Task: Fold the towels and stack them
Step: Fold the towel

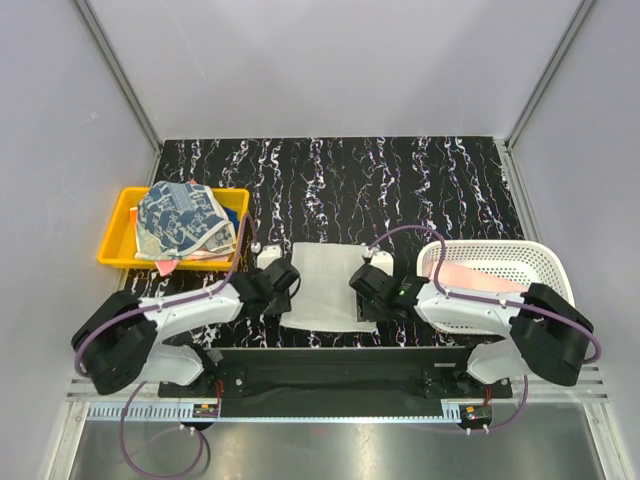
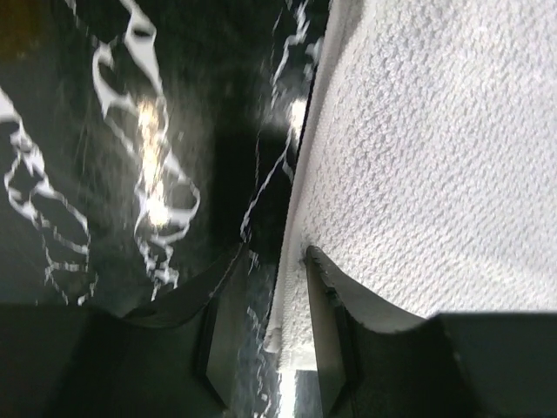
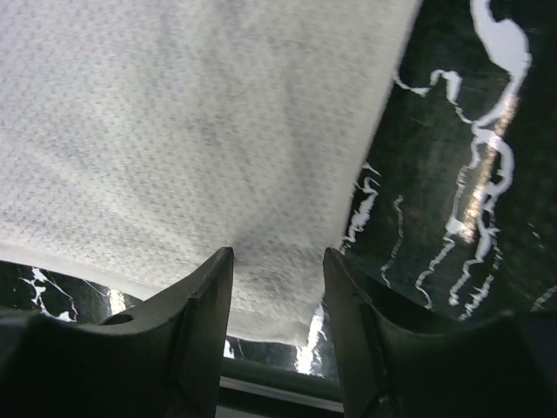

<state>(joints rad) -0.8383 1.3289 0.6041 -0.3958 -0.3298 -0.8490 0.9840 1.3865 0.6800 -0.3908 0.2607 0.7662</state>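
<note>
A whitish towel (image 1: 322, 283) lies flat on the black marbled table between my two grippers. My left gripper (image 1: 284, 281) is at its left edge. In the left wrist view the gripper (image 2: 277, 252) is open and straddles that edge: one finger rests on the towel (image 2: 418, 157), the other on the table. My right gripper (image 1: 362, 283) is at the towel's right side. In the right wrist view it (image 3: 277, 257) is open just above the towel (image 3: 191, 131) near its corner. Patterned blue and white towels (image 1: 183, 220) are piled in the yellow tray. A pale pink towel (image 1: 480, 277) lies in the basket.
The yellow tray (image 1: 118, 238) stands at the left of the table. The white mesh basket (image 1: 545, 258) stands at the right, with my right arm reaching past its front. Grey walls enclose the table on three sides.
</note>
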